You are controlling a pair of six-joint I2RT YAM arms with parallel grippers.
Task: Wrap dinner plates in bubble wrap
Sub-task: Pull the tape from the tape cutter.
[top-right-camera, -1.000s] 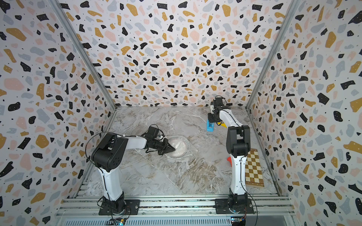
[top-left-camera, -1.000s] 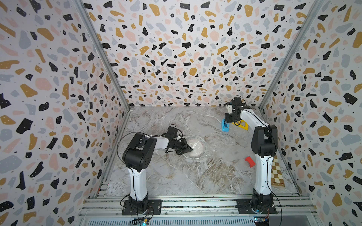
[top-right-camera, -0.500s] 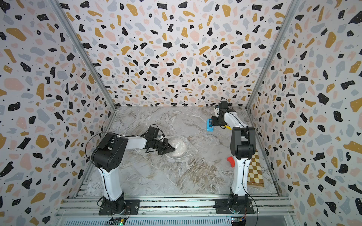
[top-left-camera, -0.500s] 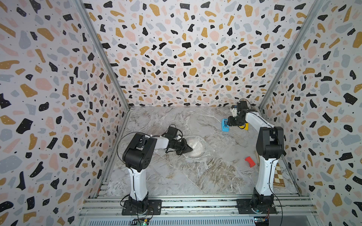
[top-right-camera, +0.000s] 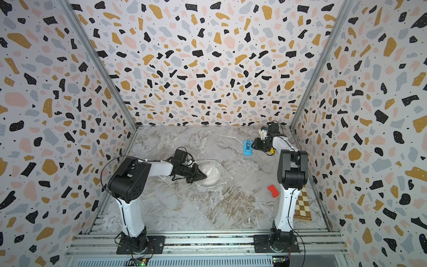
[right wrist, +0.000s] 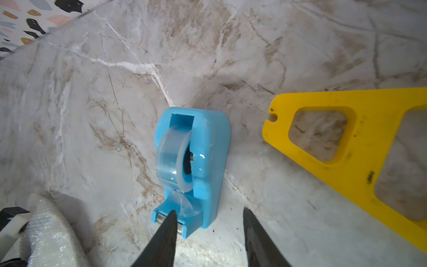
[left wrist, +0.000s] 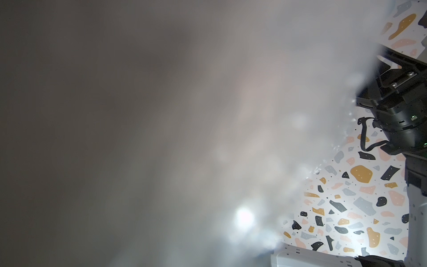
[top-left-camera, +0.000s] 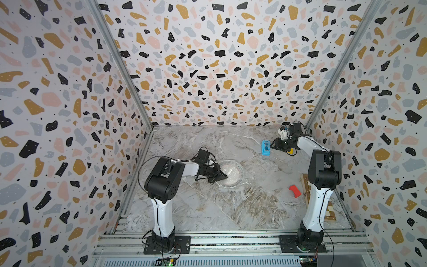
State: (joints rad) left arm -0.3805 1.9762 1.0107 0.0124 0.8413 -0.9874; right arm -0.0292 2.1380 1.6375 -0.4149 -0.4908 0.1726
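Sealing seems in hand: left jaws, closed, pinch the bubble wrap [top-left-camera: 245, 203] over the plate [top-left-camera: 232, 172] at their tips, while right jaws, parted at the cutter of the tape dispenser [right wrist: 201, 148], should next close on the tape end.

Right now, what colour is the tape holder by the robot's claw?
Light blue; the tape dispenser shows best in the right wrist view.

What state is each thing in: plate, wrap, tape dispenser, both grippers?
plate, flat on table, under wrap
bubble wrap, spread out, part over plate
tape dispenser, on table, roll loaded, not gripped
left gripper, shut, at plate's edge
right gripper, open, at dispenser's cutter end
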